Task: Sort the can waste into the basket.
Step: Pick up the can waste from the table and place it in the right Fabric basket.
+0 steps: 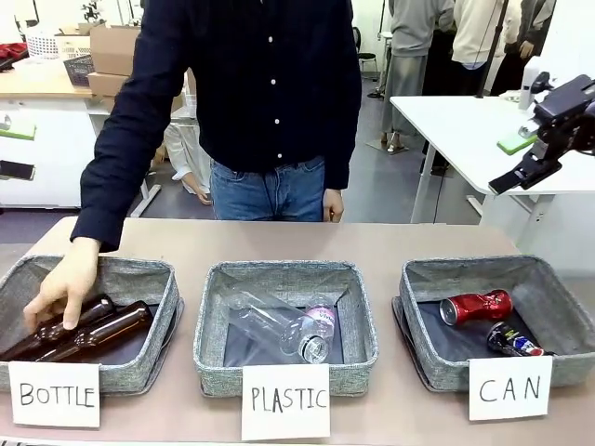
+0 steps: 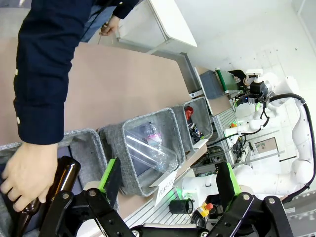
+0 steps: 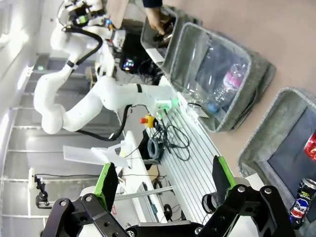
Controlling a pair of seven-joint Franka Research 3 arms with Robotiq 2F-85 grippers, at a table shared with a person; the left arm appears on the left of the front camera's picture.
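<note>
Grey fabric basket (image 1: 423,279) marked "CAN" sits on the table (image 1: 372,242), well below the raised right claw (image 1: 539,139). Inside lie a red can (image 1: 476,306) and a dark can (image 1: 511,341). A person's hand (image 1: 63,288) rests on brown bottles (image 1: 88,330) in the far-left basket (image 1: 139,279).

From the left wrist, the left claw (image 2: 168,185) is spread wide, gripping nothing, well to the left of the middle basket (image 2: 116,136) of clear plastic bottles (image 2: 150,148).

From the right wrist, the right claw (image 3: 163,180) is likewise spread and holds nothing; the dark can (image 3: 302,197) lies beside its right finger.
</note>
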